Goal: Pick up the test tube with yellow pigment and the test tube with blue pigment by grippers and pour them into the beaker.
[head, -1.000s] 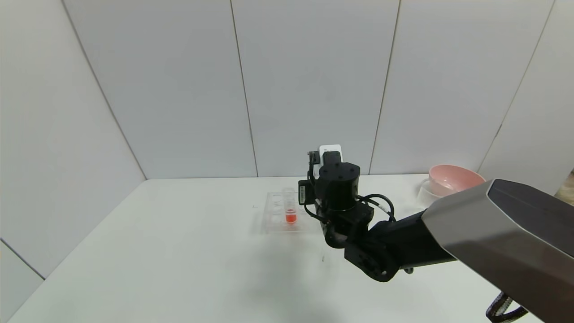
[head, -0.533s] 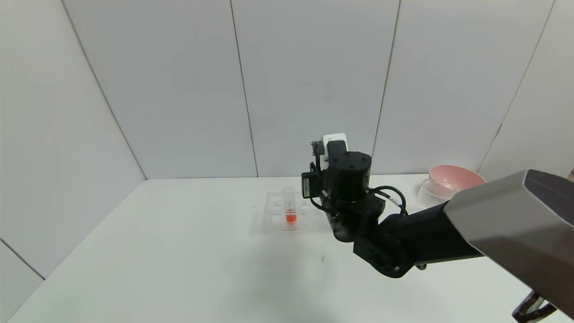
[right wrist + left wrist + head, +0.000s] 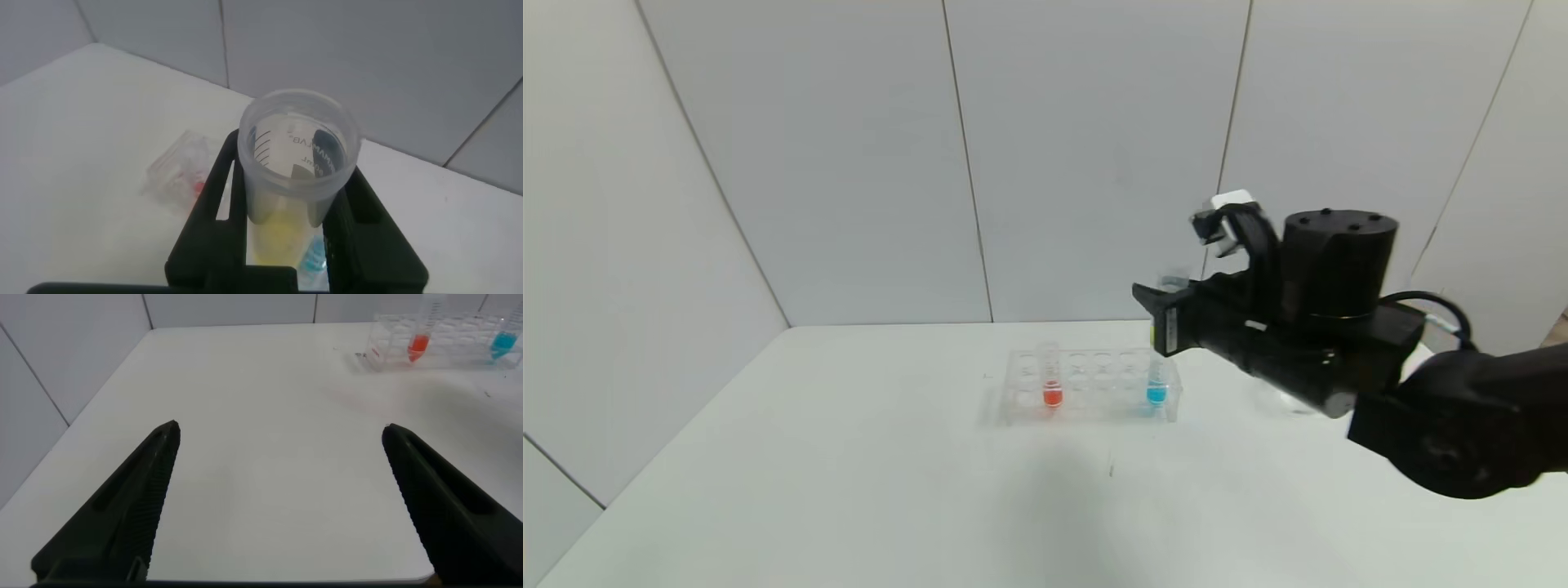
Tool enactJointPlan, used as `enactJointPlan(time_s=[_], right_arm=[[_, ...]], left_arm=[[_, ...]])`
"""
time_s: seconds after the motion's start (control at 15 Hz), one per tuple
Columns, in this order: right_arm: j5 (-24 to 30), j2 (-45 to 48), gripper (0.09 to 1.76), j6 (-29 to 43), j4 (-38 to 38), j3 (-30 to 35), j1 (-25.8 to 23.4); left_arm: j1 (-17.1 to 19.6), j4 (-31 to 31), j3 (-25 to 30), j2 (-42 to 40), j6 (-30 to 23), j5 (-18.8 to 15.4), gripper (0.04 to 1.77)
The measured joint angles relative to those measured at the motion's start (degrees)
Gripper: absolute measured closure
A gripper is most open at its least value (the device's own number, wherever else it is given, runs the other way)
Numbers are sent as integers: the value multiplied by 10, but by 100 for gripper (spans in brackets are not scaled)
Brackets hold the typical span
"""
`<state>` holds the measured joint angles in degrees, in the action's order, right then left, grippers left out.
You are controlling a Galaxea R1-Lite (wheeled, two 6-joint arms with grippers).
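Note:
My right gripper is raised to the right of the clear rack and is shut on the test tube with yellow pigment. In the right wrist view the tube's open mouth faces the camera and yellow liquid lies low between the fingers. The test tube with blue pigment stands at the rack's right end and also shows in the left wrist view and the right wrist view. The beaker is hidden behind my right arm. My left gripper is open and empty over the table's near left part.
A tube with red-orange liquid stands in the rack's left part and shows in the left wrist view. The white table is walled by grey panels behind and to the left.
My right arm has risen and swung right, away from the rack, with the yellow tube. The blue tube and the rack's right end now show. The pink bowl is now covered.

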<state>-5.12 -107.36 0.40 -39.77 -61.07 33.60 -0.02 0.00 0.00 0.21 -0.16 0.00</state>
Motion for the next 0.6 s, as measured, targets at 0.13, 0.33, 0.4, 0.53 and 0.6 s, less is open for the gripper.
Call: enactJointPlan(time_s=[0.13,0.33,0.4,0.53,0.6], right_arm=[[120,61,126,-3,31,51,-63],[287,134,126,-29,91,101,-178],[336,151,126,-46,115,110,-219],[420,176,126,-91,157,120,-306],[459,182,126,-119,170,121,-349]], left_arm=[[0,0,0,0,0,0,5],[0,0,0,0,0,0,5],[0,0,0,0,0,0,5],[0,0,0,0,0,0,5],[0,0,0,0,0,0,5]])
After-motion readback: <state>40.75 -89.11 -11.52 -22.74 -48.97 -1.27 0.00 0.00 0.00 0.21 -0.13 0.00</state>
